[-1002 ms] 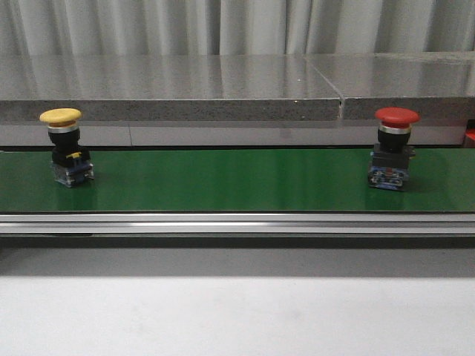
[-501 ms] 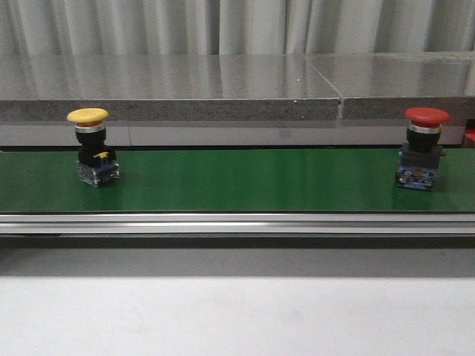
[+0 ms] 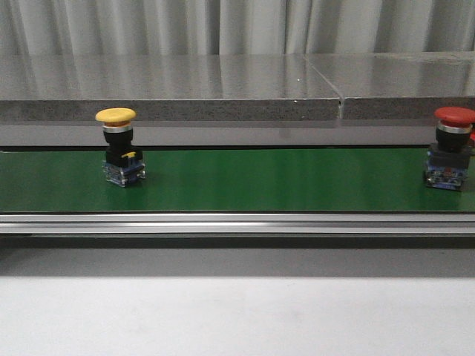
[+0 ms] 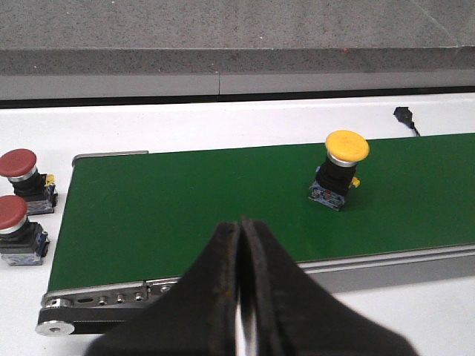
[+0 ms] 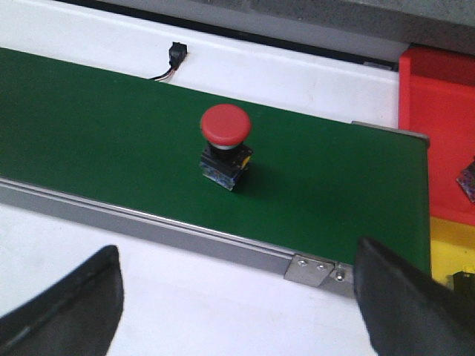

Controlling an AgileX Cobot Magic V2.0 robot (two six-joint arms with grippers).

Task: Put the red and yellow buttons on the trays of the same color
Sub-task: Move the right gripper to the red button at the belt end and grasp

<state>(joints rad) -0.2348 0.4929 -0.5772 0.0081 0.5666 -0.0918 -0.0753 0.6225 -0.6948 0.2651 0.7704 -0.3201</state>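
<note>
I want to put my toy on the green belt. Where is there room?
The long bare stretch of belt between the yellow button and the red button is free. By the belt's end it is crowded: two more red buttons sit there.

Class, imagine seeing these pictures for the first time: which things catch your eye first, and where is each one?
The bright green conveyor belt runs across the front view. A yellow mushroom push button stands upright on its left part, and a red mushroom push button stands near its right end. Beyond that end, the right wrist view shows a red tray.
</note>
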